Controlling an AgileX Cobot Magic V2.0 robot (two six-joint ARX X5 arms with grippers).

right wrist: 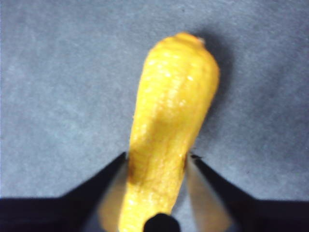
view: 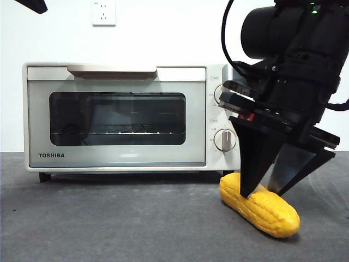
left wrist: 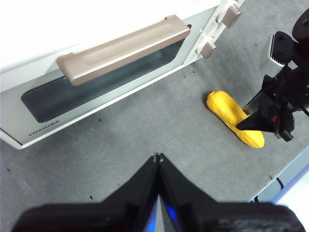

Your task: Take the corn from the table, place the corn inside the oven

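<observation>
Lower right of the front view: the corn (view: 260, 207) lies on the table (view: 109, 224), just in front of the oven's knob side. The right gripper (view: 260, 192) comes down from the upper right, big and dark, with one jaw on each side of the cob near its middle. The oven (view: 117, 114) fills the left and centre of the frame, door shut, handle (view: 112, 71) at the top of the door. A black tip at the upper left corner is presumably the waiting arm.

Left wrist view: the left gripper (left wrist: 158, 157) hangs above bare table at bottom centre, jaws pressed together, holding nothing. Oven runs across the upper left, door closed. Corn at centre right, with the right gripper at its middle.

Right wrist view: corn fills the centre, long axis running up the frame. Jaws flank it at the lower part, tips touching or very nearly touching its sides; cob rests on the table, not lifted.

Progress, judged: grasp is being made, early stage. Left to do: lift the corn, open the oven door, place the corn inside.
</observation>
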